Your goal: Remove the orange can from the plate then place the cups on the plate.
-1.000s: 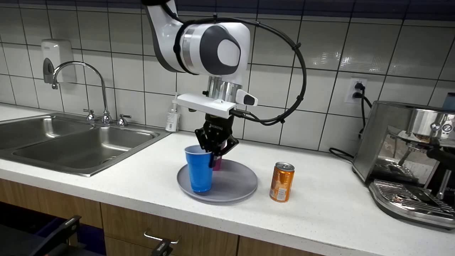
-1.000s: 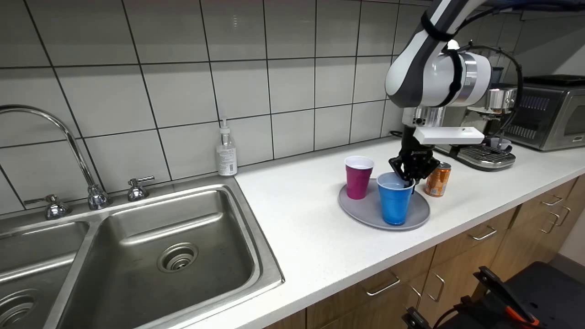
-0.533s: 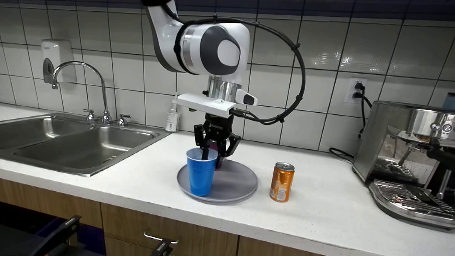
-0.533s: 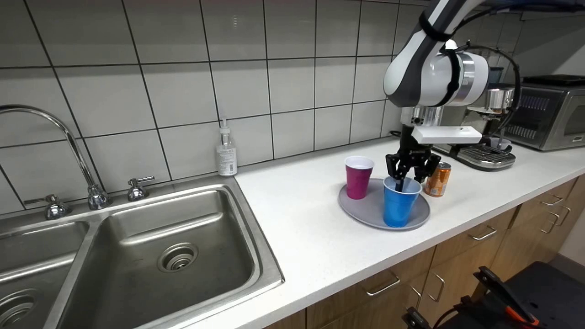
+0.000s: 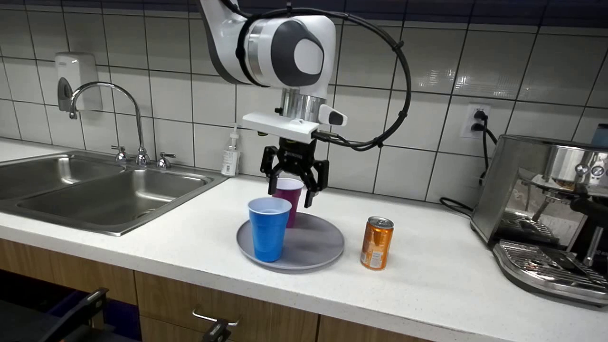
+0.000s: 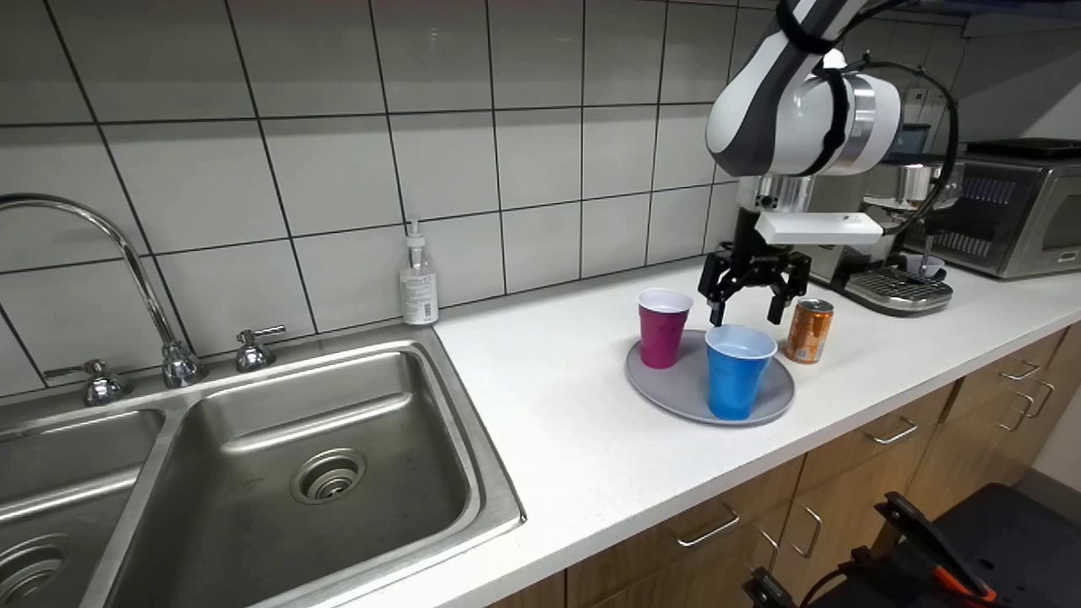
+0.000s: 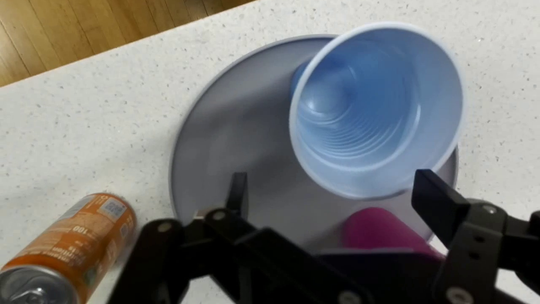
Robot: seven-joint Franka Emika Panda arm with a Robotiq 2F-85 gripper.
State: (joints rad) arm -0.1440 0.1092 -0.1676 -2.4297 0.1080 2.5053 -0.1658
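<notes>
My gripper (image 5: 290,195) stands open above the grey plate (image 5: 317,243), its fingers wide apart with nothing held. Upright on the plate is the blue cup (image 5: 269,235), just below and apart from the fingertips in both exterior views. Beside it on the plate stands the magenta cup (image 6: 661,338), also upright. In the wrist view the blue cup (image 7: 371,109) shows its inside, while the magenta cup (image 7: 379,230) is partly hidden behind the gripper. Off the plate, on the counter, the orange can (image 5: 377,243) stands upright with a gap between it and the plate's rim.
A coffee machine (image 5: 555,213) stands at one end of the counter (image 5: 427,285), past the can. At the opposite end lies the double sink (image 6: 321,456) with its faucet (image 6: 110,245). A soap bottle (image 6: 419,287) stands by the tiled wall.
The jaws, earlier closed at the blue cup's rim, have spread and let go. The gripper has risen clear of the cup. The blue cup has shifted slightly and stays on the plate.
</notes>
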